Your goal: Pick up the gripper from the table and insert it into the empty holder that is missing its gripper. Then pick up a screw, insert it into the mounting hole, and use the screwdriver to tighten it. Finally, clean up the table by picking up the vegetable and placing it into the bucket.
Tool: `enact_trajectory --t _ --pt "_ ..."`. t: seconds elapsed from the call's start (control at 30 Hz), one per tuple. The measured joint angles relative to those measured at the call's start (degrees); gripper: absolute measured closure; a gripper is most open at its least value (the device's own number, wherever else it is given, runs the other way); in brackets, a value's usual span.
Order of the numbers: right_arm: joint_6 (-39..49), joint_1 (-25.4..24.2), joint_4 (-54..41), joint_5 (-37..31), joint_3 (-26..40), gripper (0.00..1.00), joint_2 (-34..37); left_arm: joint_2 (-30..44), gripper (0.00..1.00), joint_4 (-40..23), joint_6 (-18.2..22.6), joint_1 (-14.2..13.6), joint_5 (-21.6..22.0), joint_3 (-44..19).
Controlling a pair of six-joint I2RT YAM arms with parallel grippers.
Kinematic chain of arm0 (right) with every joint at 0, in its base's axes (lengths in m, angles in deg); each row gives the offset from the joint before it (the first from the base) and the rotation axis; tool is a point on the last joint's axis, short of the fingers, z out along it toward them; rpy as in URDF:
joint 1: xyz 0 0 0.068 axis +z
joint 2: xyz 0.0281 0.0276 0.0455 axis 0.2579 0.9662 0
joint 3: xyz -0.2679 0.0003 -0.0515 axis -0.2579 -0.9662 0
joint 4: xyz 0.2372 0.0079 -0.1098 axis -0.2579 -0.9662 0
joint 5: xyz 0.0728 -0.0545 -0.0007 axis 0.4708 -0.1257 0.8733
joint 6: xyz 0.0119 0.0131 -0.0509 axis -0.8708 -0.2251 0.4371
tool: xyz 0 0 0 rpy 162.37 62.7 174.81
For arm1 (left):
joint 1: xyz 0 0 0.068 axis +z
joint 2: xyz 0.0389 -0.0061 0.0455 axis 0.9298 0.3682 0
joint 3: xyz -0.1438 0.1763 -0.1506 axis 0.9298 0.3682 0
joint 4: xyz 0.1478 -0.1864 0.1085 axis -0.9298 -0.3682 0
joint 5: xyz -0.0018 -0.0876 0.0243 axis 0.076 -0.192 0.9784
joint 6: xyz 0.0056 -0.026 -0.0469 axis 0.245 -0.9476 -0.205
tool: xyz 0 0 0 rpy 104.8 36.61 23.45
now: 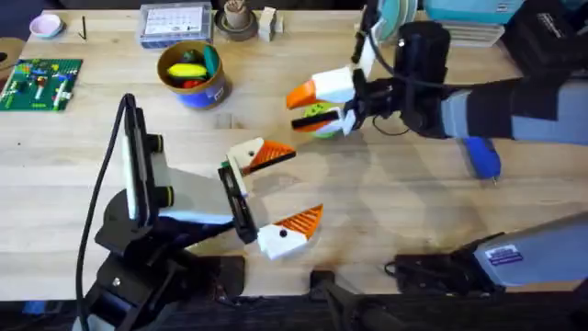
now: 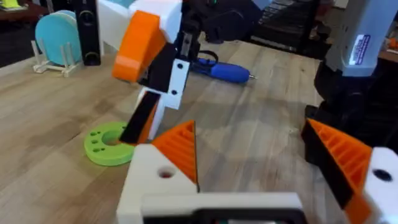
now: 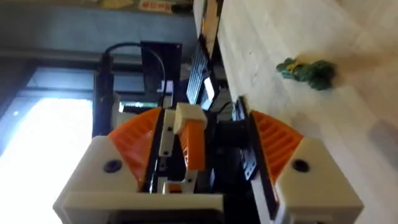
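Tabletop (image 1: 386, 202) of pale wood planks, seen from my remote seat.
Left gripper (image 1: 276, 193) gapes wide, ribbed orange pads (image 1: 303, 219), near the flat lime disc (image 1: 323, 129); right gripper (image 1: 308, 108) is over it, can't tell its grip; the blue barrel-shaped screwdriver (image 1: 482, 158) lies well beyond the disc.

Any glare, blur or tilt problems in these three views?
Overhead: evenly lit, with soft shadows under the right gripper; the left arm's base is dark and blurred near the camera. Left wrist: its own fingers are soft up close, while the screwdriver is clearer. Right wrist: a bright window is blown out, and the table appears rotated sideways.
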Motion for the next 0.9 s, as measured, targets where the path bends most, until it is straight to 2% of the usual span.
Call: enact_trajectory --t 0.2,0.37,0.47,0.73,0.77,0.8,0.9 --pt "4.34 -6.49 0.94 -4.78 0.00 0.167 -0.01 0.00 0.007 -0.01 0.00 0.00 0.00 0.00" --pt "8.17 -7.56 0.38 -10.30 0.59 0.165 -0.89 0.00 0.008 -0.02 0.00 0.00 -0.02 0.00" --pt "11.40 -7.53 -3.56 -13.92 3.10 0.165 -2.67 0.01 0.009 -0.02 0.00 0.00 -0.08 0.00" --pt "30.26 -7.51 -35.78 -28.63 13.42 0.163 -11.27 0.00 0.008 -0.04 0.00 0.00 -0.17 0.00" --pt "33.31 -7.51 -39.59 -30.45 14.69 0.163 -12.53 0.00 0.008 -0.03 0.00 0.00 -0.17 0.00" --pt "41.88 -7.32 -51.00 -35.70 17.76 0.163 -16.40 0.00 0.008 -0.03 0.00 0.00 -0.17 0.00" --pt "49.63 -6.08 -61.92 -42.90 19.56 0.162 -20.72 0.01 0.008 -0.04 0.01 0.00 -0.17 0.00"
